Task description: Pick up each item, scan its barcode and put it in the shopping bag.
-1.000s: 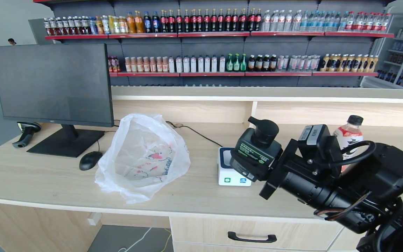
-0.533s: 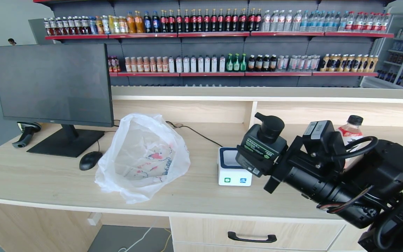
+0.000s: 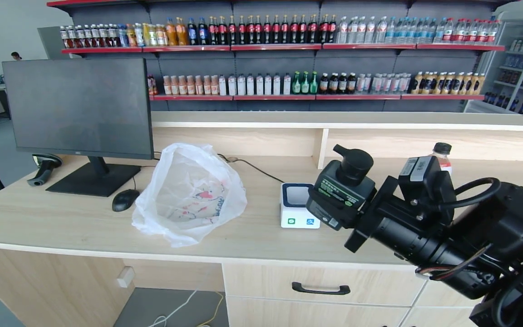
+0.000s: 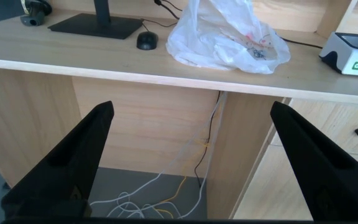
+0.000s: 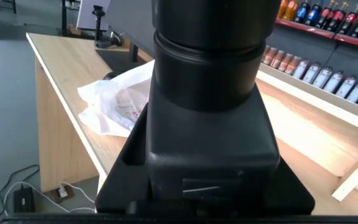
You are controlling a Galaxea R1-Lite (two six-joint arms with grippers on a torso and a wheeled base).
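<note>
Right hand point(image 3: 357, 212) is clenched on a dark pump bottle point(image 3: 341, 193), holding it in the air above the tabletop point(image 3: 61, 218), clear of the surface. The pump bottle's long axis runs nearly upright, leaning a little, with the pump head on top and the base down in the grip. The scanner point(image 3: 298, 204) is what the next move depends on. It sits on the tabletop just beside the pump bottle on the robot's left and lower, with its dark window facing up. As I judge it, the pump bottle has to go a short way left and down, with its code side turned to that window. The shopping bag point(image 3: 191, 193) lies further left, past the scanner, slumped with its mouth up and towards the front. The right arm is clearly the nearer one for both scanning and bagging.

Left hand point(image 4: 191, 118) is released, its fingers spread wide. It hangs low in front of the cabinet, below the tabletop edge.

The pump bottle is black and squarish in the body, with a round collar and a green-printed label. A pale patch low on the label may be the barcode, but it is too small to tell. A drink bottle point(image 3: 441, 156) with a black cap stands on the tabletop behind the right arm.
</note>
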